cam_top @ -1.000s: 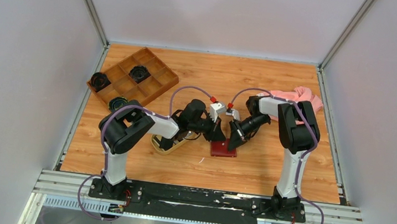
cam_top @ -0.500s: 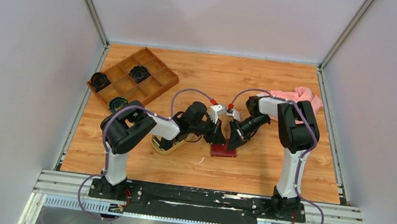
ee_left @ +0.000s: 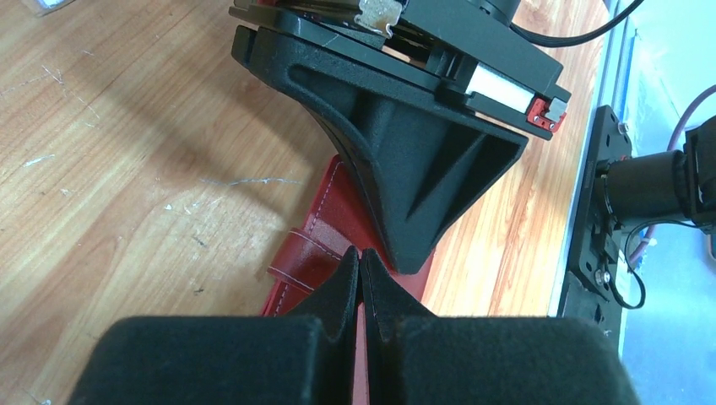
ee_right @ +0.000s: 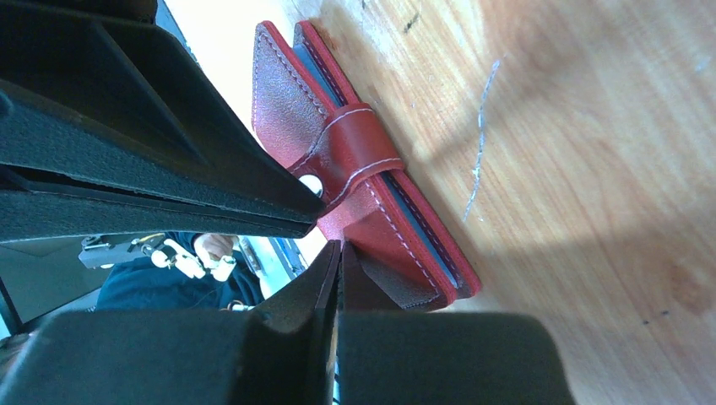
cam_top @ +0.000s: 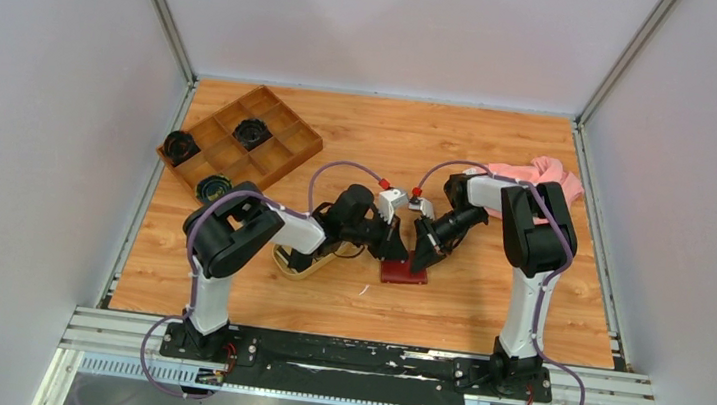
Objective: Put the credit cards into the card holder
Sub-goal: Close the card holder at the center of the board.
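The card holder (cam_top: 404, 269) lies folded on the wooden table, dark red, its snap tab (ee_right: 355, 156) wrapped over the edge. A grey-blue layer shows between its leaves. Both grippers meet over it. My left gripper (cam_top: 394, 246) is shut, and its tips (ee_left: 360, 255) rest on the holder's top face (ee_left: 300, 253) beside the tab. My right gripper (cam_top: 420, 258) is also shut, its tips (ee_right: 340, 246) pressing on the holder's top (ee_right: 380, 228) from the other side. Nothing shows between either pair of fingers. The credit cards are out of view.
An oval tan tray (cam_top: 296, 262) lies just left of the holder, partly under my left arm. A brown compartmented box (cam_top: 240, 140) with black round parts sits at the back left. A pink cloth (cam_top: 539, 171) lies at the back right.
My left arm has shifted slightly to the right. Both grippers stay shut on top of the card holder, which has not moved.
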